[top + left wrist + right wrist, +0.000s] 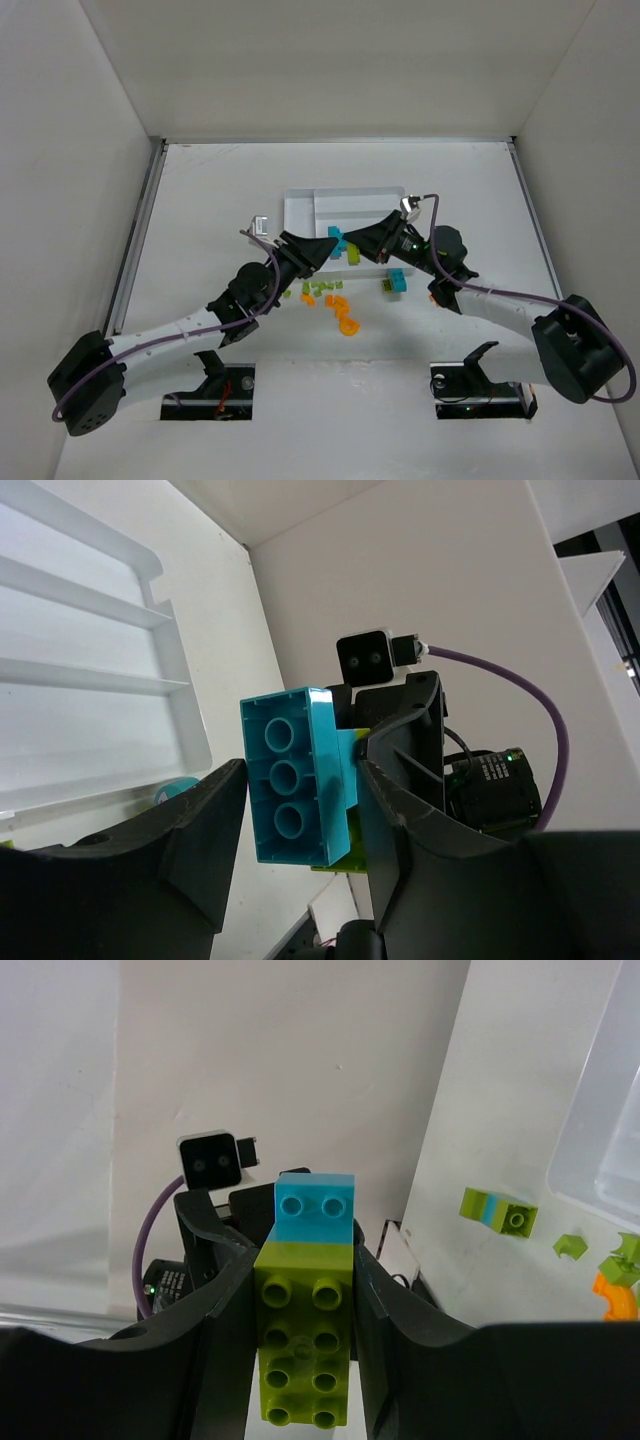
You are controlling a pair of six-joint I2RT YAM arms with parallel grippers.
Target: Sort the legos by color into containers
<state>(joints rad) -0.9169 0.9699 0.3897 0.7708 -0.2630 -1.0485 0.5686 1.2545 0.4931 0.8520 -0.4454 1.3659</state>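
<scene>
Pinching lime green plastic brick (pixel 303 1350) in right claw (pixel 295 1265) over white plastic tray (pixel 150 615) near edge, bracketing its teal plastic brick (pixel 290 780) with left claw (pixel 305 780) (grip impossible to tell), risking slip from shallow hold.

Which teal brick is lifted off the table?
The teal brick joined to the lime brick in the right claw; the other teal piece lies on the table.

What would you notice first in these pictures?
Over the middle of the table, the right gripper clamps a lime green brick with a teal brick stuck on its end. That teal brick sits between the fingers of the left gripper, so both grippers meet at one lump. Loose orange bricks lie on the table near the white tray.
</scene>
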